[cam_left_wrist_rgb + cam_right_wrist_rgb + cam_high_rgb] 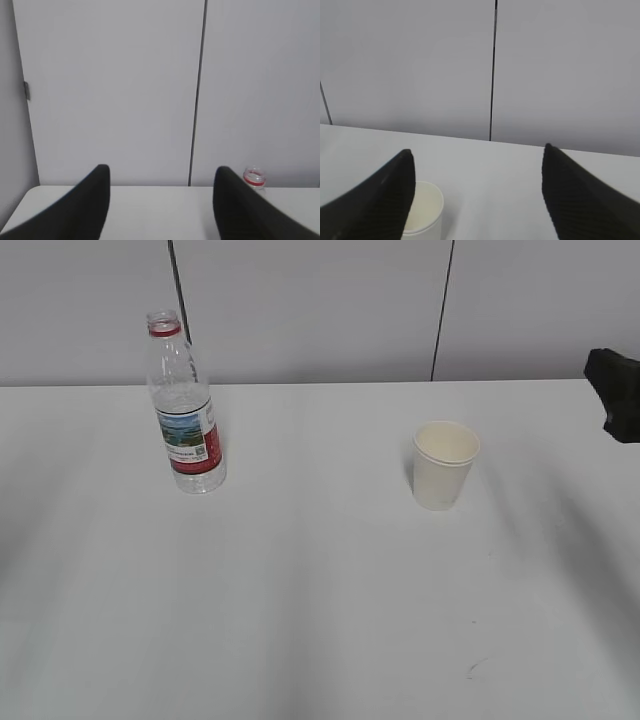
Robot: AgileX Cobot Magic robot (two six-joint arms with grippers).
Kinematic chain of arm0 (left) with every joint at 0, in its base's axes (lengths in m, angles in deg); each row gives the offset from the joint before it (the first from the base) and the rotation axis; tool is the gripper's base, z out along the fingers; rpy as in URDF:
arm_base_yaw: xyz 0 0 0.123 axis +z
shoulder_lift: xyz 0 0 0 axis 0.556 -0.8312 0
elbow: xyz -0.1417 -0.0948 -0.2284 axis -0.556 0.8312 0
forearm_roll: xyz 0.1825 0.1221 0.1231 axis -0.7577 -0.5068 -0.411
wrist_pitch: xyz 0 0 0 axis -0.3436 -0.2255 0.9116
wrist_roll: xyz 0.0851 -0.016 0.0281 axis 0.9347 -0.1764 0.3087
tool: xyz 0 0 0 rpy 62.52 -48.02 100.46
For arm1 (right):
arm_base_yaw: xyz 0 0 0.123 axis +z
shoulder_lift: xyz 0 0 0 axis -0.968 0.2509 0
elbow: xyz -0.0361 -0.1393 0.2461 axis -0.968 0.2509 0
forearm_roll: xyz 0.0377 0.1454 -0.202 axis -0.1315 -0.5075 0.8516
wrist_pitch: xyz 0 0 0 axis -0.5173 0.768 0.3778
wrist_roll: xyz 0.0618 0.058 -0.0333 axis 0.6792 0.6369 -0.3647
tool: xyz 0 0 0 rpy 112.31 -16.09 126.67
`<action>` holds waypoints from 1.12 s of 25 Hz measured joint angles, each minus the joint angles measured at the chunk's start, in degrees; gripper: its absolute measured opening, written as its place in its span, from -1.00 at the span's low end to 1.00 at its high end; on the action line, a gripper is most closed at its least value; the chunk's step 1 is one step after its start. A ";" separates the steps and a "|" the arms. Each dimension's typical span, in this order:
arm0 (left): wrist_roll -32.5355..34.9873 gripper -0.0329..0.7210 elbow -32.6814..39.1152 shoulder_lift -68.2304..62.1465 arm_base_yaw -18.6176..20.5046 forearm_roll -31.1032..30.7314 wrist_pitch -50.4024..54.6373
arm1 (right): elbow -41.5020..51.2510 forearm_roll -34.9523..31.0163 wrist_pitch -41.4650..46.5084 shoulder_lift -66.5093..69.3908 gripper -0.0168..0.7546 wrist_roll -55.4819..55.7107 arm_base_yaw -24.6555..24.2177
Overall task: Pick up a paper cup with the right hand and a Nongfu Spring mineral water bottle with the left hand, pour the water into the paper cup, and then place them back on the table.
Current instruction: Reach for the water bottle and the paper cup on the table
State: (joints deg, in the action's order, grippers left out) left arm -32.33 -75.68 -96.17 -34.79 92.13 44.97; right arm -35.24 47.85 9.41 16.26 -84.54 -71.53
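The Nongfu Spring bottle point(185, 408) stands upright and uncapped on the white table point(320, 590) at the back left; its red neck ring shows in the left wrist view point(254, 178), just right of the right finger. The paper cup point(444, 464) stands upright right of centre; in the right wrist view it point(425, 210) sits partly behind the left finger. My left gripper point(161, 175) is open and empty, out of the exterior view. My right gripper point(477, 152) is open and empty; only a black part of that arm point(617, 390) shows at the right edge.
A grey panelled wall point(320, 300) with dark vertical seams stands behind the table's far edge. A small dark scuff point(476, 668) marks the tabletop near the front.
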 joint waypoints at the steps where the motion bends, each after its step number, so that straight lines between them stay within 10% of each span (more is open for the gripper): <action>1: 0.00 0.13 0.46 -2.44 0.00 -0.06 -2.28 | 0.00 0.00 -1.08 1.09 0.55 0.00 0.00; 14: -4.51 0.11 11.10 -33.50 -6.79 -9.27 -37.99 | 0.00 0.26 -9.40 10.79 0.55 2.54 0.00; 28: -4.97 0.11 11.24 -42.95 -7.85 -10.77 -47.79 | 0.00 14.91 -21.59 24.06 0.55 3.18 0.00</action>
State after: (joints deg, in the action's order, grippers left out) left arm -37.30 -64.45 -139.11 -42.64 81.36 -2.82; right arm -35.24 62.76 -12.18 40.32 -81.37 -71.53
